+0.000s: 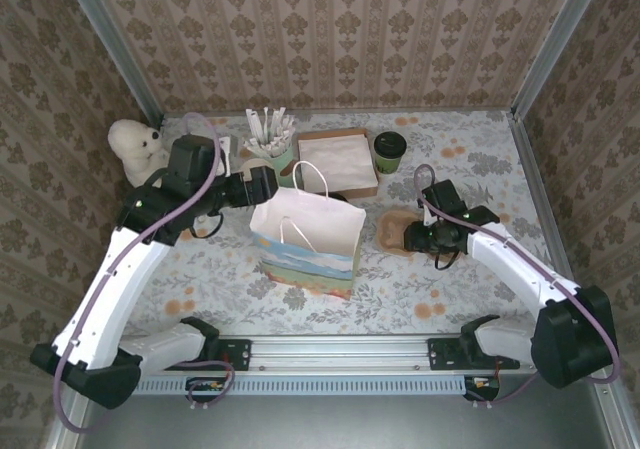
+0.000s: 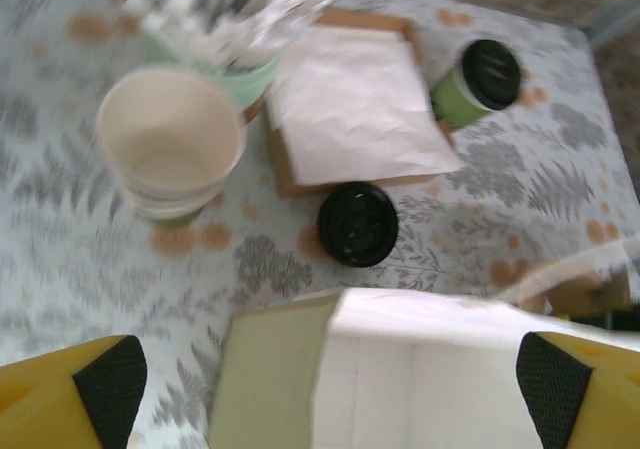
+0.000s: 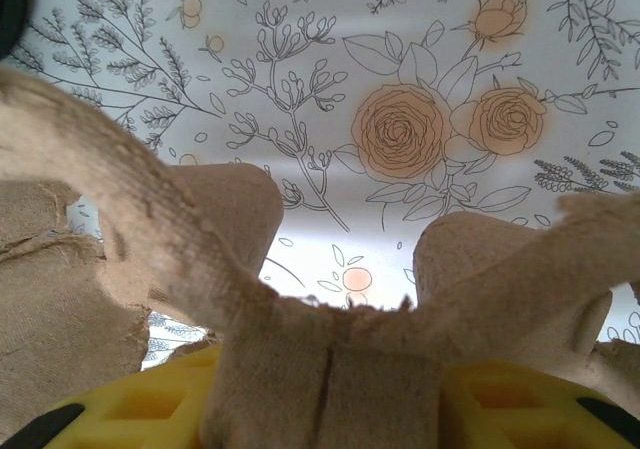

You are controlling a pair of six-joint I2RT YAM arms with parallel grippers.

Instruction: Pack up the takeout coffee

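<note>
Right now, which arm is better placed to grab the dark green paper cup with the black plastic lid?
Left. The left gripper is open and free above the printed paper bag, with the green cup ahead; the right gripper grips the brown pulp cup carrier.

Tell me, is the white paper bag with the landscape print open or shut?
Open: the white paper bag stands upright, its mouth gaping wide.

You can drop straight down into the paper bag point(image 1: 308, 239); its open mouth looks clear. Behind it, a black lid point(image 2: 358, 224), the cream cup stack point(image 2: 170, 144) and napkins point(image 2: 350, 104) crowd the table point(image 1: 200, 269); the pulp carrier point(image 1: 395, 231) blocks its right side.
</note>
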